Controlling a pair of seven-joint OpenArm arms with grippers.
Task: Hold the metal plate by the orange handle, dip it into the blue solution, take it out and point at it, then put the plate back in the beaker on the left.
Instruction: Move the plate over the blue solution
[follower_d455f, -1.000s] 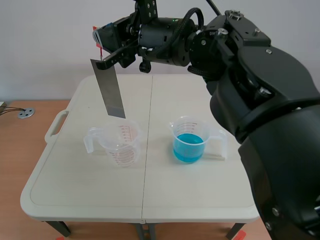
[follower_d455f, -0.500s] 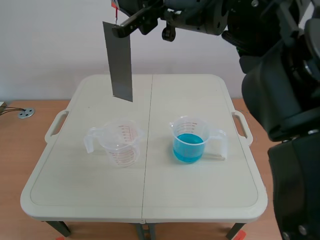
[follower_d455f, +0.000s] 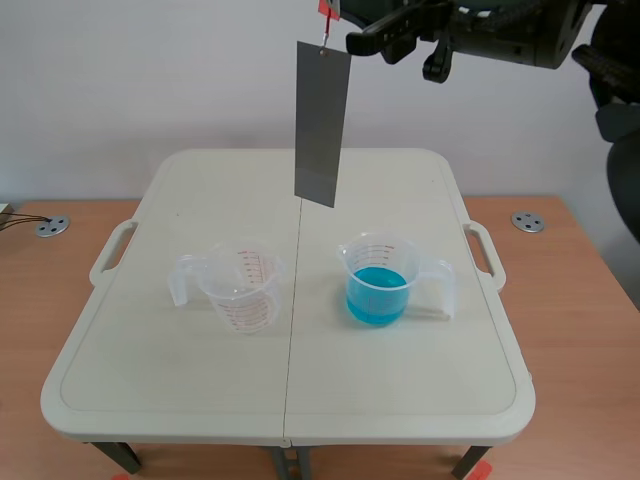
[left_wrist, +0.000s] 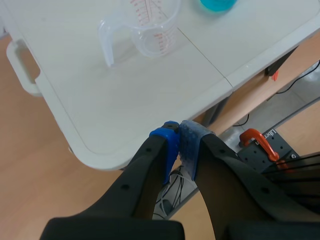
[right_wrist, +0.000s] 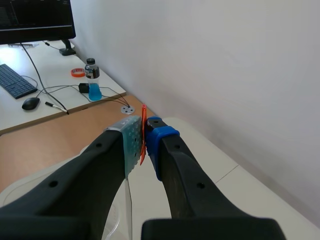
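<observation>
A grey metal plate (follower_d455f: 322, 122) hangs high above the table, between the two beakers, from a small orange handle (follower_d455f: 328, 10). My right gripper (follower_d455f: 345, 25), coming in from the upper right, is shut on that orange handle (right_wrist: 143, 134). The empty clear beaker (follower_d455f: 240, 284) with red markings stands left of the table's middle seam. The beaker of blue solution (follower_d455f: 379, 280) stands right of it. My left gripper (left_wrist: 179, 141) is shut on nothing, above the table's front left edge, with the empty beaker (left_wrist: 148, 27) ahead of it.
The white folding table (follower_d455f: 150, 380) has handles at its left and right edges. Round metal discs (follower_d455f: 527, 221) lie on the wooden bench top at both sides. In the right wrist view a desk with a keyboard (right_wrist: 15, 81), a mouse and a bottle stands beyond the table.
My right arm has risen and swung to the right, carrying the plate from above the empty beaker to above the table's middle. The beakers have not moved.
</observation>
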